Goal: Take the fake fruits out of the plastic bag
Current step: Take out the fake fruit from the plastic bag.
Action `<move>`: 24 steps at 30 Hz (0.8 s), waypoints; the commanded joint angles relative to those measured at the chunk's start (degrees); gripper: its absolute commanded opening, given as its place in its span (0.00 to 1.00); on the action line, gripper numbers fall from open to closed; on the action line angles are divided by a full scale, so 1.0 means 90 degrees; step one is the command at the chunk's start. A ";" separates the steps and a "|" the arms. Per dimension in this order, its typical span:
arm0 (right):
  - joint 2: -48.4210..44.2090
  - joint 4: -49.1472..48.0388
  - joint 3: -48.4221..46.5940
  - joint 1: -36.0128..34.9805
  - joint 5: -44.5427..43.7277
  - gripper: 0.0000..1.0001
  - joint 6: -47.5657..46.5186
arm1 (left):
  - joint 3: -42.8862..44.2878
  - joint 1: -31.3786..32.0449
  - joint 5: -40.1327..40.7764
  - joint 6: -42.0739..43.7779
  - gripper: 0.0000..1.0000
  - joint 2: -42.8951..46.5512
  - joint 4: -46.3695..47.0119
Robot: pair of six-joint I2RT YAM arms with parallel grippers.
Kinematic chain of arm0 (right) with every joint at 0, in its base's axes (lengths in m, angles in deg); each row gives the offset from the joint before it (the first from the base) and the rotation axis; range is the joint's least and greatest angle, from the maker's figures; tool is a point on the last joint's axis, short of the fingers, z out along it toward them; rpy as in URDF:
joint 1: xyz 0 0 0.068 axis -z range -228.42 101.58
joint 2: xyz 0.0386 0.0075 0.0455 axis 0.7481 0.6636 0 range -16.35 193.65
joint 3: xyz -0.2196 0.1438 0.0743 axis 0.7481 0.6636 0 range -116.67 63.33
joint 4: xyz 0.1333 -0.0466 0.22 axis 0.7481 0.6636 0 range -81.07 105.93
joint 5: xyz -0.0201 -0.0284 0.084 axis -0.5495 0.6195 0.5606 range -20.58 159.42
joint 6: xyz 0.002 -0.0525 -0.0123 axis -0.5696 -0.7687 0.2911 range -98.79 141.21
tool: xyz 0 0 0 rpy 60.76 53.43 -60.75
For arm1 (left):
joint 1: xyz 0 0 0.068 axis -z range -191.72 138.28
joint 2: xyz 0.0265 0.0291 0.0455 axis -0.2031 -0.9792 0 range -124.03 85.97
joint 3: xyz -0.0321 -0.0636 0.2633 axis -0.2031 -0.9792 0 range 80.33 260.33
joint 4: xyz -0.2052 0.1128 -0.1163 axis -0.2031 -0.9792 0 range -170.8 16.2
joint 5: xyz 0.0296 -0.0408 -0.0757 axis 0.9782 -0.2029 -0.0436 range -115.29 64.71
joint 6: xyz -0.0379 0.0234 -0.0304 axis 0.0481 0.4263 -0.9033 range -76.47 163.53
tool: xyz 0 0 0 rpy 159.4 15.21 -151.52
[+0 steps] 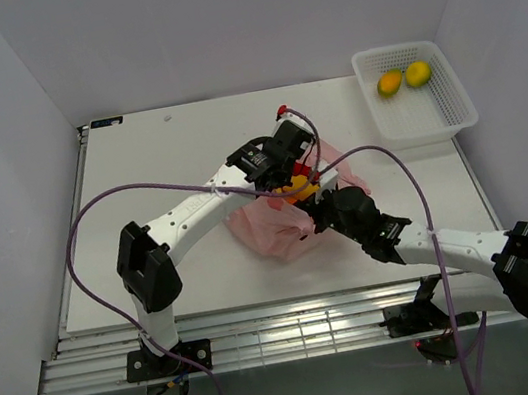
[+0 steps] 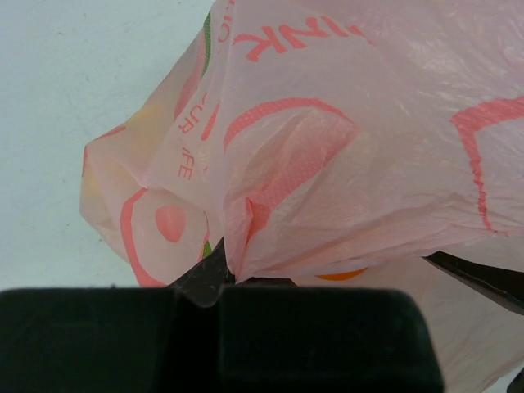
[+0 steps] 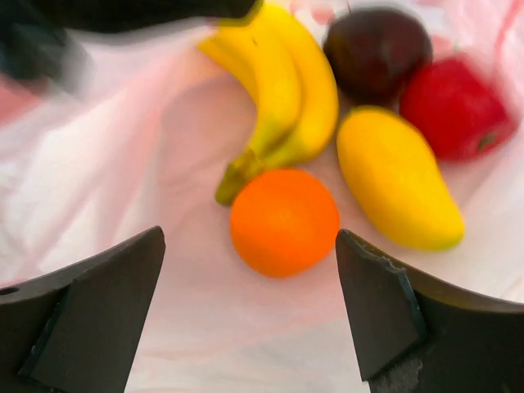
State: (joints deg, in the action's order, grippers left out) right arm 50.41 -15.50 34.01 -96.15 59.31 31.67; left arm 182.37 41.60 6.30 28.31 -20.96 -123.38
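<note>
inside plastic bag: orange, banana, yellow fruit, dark purple fruit, red apple.
right gripper at bag mouth: spread wide, empty, orange just ahead between jaws.
left gripper: pinched tight on bag film.
risks: film slips from pinch, mouth collapses over fruits; glossy orange squirts out; jaw snags film.
white basket far right of bag: two yellowish fruits.
</note>
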 commanded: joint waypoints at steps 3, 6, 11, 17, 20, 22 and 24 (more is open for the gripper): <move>-0.0444 -0.0945 0.0726 -0.0020 0.0067 0.90 0.0342 | -0.0126 -0.0191 -0.0502 -0.0486 0.00 0.0368 0.0177; -0.0436 -0.1095 0.0817 -0.0020 0.0117 0.90 0.0206 | -0.0205 -0.0260 -0.0697 -0.0545 0.00 0.0417 0.0197; 0.0178 -0.1143 0.0388 -0.0020 0.0127 0.90 -0.0174 | -0.0439 -0.0260 -0.1059 -0.0457 0.00 0.0641 0.0470; 0.1018 -0.1221 -0.0071 -0.0020 -0.0078 0.90 -0.0351 | -0.0527 -0.0251 -0.1205 -0.0467 0.00 0.0827 0.0509; 0.1369 -0.1319 -0.0228 -0.0020 -0.0107 0.90 -0.0381 | -0.0586 -0.0260 -0.1332 -0.0476 0.00 0.0876 0.0538; 0.1536 -0.1397 -0.0306 -0.0020 -0.0068 0.90 -0.0430 | -0.0624 -0.0260 -0.1342 -0.0476 0.00 0.0895 0.0568; 0.1790 -0.1407 -0.0413 -0.0020 -0.0117 0.90 -0.0410 | -0.0625 -0.0260 -0.1333 -0.0486 0.00 0.0895 0.0578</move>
State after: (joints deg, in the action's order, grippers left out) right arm 64.59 -24.41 33.13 -96.08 59.57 28.93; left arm 177.30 39.26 -4.38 24.53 -16.28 -119.53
